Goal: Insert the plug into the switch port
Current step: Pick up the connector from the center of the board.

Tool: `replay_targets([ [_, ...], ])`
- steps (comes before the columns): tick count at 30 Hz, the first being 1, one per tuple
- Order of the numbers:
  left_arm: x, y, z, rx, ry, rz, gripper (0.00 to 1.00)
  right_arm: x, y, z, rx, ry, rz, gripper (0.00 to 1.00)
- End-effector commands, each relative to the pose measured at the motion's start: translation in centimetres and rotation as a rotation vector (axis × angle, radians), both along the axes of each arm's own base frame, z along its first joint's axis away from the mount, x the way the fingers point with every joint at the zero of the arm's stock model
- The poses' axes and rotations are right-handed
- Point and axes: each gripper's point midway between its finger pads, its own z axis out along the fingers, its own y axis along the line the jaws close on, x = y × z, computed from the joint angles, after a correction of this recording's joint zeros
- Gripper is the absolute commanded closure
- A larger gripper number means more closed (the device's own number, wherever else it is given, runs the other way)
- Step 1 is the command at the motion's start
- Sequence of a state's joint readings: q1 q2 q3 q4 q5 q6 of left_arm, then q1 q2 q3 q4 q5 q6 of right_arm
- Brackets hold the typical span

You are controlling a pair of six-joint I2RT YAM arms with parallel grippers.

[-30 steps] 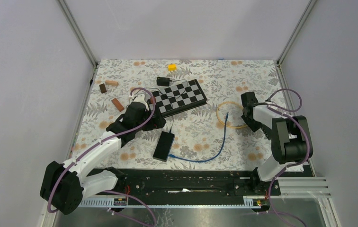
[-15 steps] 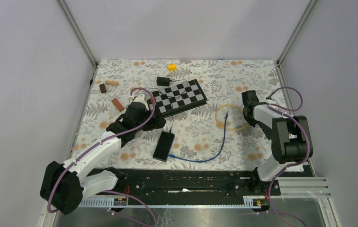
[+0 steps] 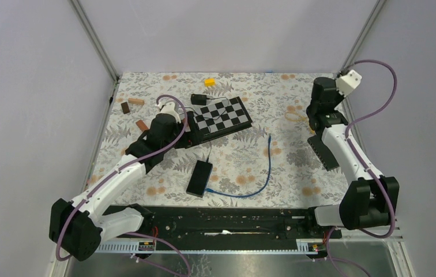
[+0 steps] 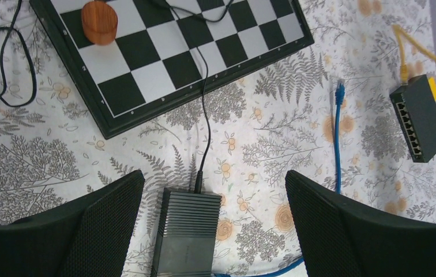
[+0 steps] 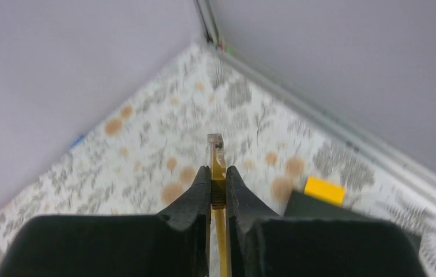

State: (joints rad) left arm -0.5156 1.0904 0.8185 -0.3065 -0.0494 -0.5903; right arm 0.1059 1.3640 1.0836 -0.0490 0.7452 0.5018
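Note:
My right gripper (image 5: pixel 218 173) is shut on a yellow cable just behind its clear plug (image 5: pixel 215 143), which sticks out past the fingertips. It hangs raised over the far right corner (image 3: pixel 314 122), and the cable (image 3: pixel 294 115) trails off to its left. The switch (image 3: pixel 323 151), a dark box with a row of ports (image 4: pixel 420 118) and a yellow label (image 5: pixel 324 190), lies on the cloth below and right of the plug. My left gripper (image 4: pixel 213 176) is open and holds nothing, hovering near the chessboard (image 3: pixel 191 134).
A chessboard (image 3: pixel 221 115) carries a wooden disc (image 4: pixel 99 22). A black adapter (image 3: pixel 199 178) lies in front of it, with a blue cable (image 3: pixel 269 167) curving away to a loose blue plug (image 4: pixel 339 91). Brown blocks (image 3: pixel 142 127) and a yellow block (image 3: pixel 209 82) lie at the back. Walls stand close on the right.
My right gripper shut on the yellow cable, then rose and swung to the far right corner, dragging the loop along and uncovering the switch. The left arm drew back slightly.

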Motion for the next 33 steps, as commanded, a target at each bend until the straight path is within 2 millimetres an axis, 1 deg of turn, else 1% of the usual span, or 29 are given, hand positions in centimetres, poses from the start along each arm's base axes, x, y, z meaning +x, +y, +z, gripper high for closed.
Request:
replay_targets([
  [1, 1.5, -0.1, 3.2, -0.010, -0.079, 0.011, 0.06, 0.2, -0.8, 10.3, -0.317, -0.170, -0.055, 1.00],
  [3, 1.6, -0.3, 4.4, -0.019, -0.099, 0.001, 0.06, 0.5, 1.7, 13.0, -0.431, -0.216, 0.022, 1.00],
  [4, 1.7, -0.3, 5.3, -0.023, -0.115, -0.003, 0.06, 0.7, 3.6, 14.1, -0.491, -0.228, 0.090, 1.00],
  [5, 1.8, -0.4, 6.2, -0.026, -0.130, -0.008, 0.06, 1.1, 6.0, 14.9, -0.549, -0.239, 0.194, 1.00],
  [7, 1.9, -0.4, 8.7, -0.037, -0.176, -0.020, 0.06, 1.6, 10.8, 16.1, -0.593, -0.305, 0.427, 1.00],
  [8, 1.8, -0.4, 10.2, -0.046, -0.208, -0.028, 0.06, 1.4, 13.1, 16.6, -0.572, -0.369, 0.555, 1.00],
  [9, 1.6, -0.3, 11.6, -0.056, -0.243, -0.034, 0.06, 0.9, 15.1, 16.4, -0.540, -0.422, 0.666, 1.00],
  [11, 1.3, 0.2, 14.8, -0.073, -0.319, -0.028, 0.07, -1.1, 18.8, 17.0, -0.528, -0.529, 0.893, 1.00],
  [13, 0.7, 0.8, 17.8, -0.086, -0.396, -0.023, 0.07, -3.6, 22.1, 17.5, -0.551, -0.608, 1.112, 1.00],
  [14, 0.2, 1.1, 19.8, -0.100, -0.446, -0.025, 0.07, -5.0, 23.5, 17.6, -0.566, -0.631, 1.213, 1.00],
  [15, -0.2, 1.3, 21.2, -0.108, -0.485, -0.032, 0.07, -6.3, 24.7, 17.8, -0.583, -0.653, 1.304, 1.00],
  [17, -1.1, 1.2, 24.0, -0.131, -0.565, -0.069, 0.06, -9.1, 26.4, 18.0, -0.597, -0.691, 1.461, 1.00],
  [19, -2.5, 0.5, 26.8, -0.158, -0.644, -0.150, 0.06, -12.2, 28.1, 18.1, -0.609, -0.744, 1.633, 1.00],
  [22, -5.1, -1.2, 30.4, -0.202, -0.760, -0.323, 0.06, -15.9, 29.6, 18.5, -0.635, -0.822, 1.820, 1.00],
  [24, -7.3, -2.6, 32.2, -0.234, -0.829, -0.463, 0.07, -17.8, 30.1, 19.0, -0.671, -0.887, 1.905, 1.00],
  [27, -10.2, -3.9, 33.6, -0.280, -0.919, -0.635, 0.07, -19.9, 30.3, 20.4, -0.753, -0.999, 1.954, 1.00],
  [29, -11.6, -4.5, 34.1, -0.305, -0.964, -0.718, 0.07, -20.6, 30.1, 21.6, -0.806, -1.060, 1.941, 1.00],
  [33, -12.9, -5.2, 33.8, -0.335, -1.009, -0.814, 0.08, -22.1, 29.7, 23.6, -0.886, -1.150, 1.913, 1.00],
])
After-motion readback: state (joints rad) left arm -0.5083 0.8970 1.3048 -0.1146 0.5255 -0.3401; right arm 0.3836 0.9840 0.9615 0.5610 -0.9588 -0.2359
